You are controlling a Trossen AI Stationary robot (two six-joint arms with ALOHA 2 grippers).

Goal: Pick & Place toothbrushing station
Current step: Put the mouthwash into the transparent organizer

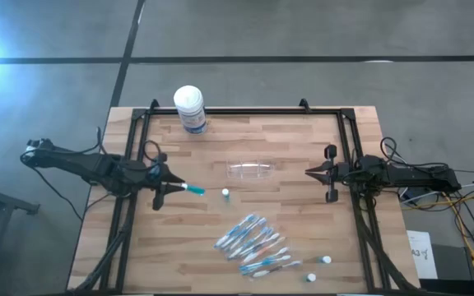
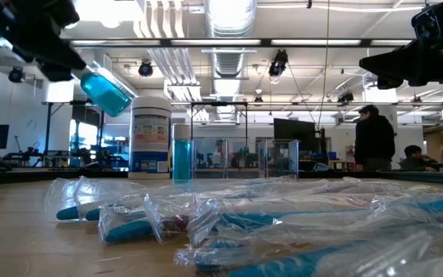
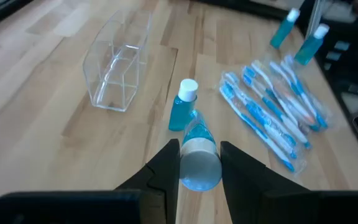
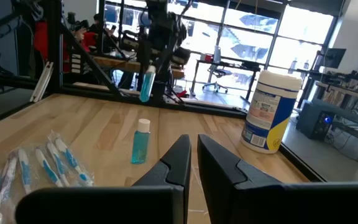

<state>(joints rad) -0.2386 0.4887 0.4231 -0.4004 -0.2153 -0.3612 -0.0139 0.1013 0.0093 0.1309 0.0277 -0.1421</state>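
My left gripper [image 1: 171, 186] hangs above the table's left part, shut on a small blue tube [image 1: 193, 189]. Another white-capped blue tube [image 1: 225, 194] stands upright on the wood just right of it. The clear plastic box stands upright at the table's middle. Several wrapped blue-white toothbrushes [image 1: 253, 244] lie in a loose heap toward the near edge, with two more tubes [image 1: 326, 260] right of them. My right gripper [image 1: 311, 173] waits shut at the right side, above the table, touching nothing. My left gripper pinches the blue tube [image 3: 197, 163] between its two fingers [image 3: 166, 167], one on each side of its round body. The fingers come from the table's left, slanting downward, and lie along the tube. The tube is lifted clear, its free end [image 2: 108, 94] sticking out past the fingertips.
A white-lidded canister with a blue label [image 1: 190, 108] stands at the far edge, left of middle. A black frame [image 1: 245, 112] runs round the tabletop. Bare wood lies between the box and the toothbrushes. People stand in the room beyond the table [image 2: 374, 138].
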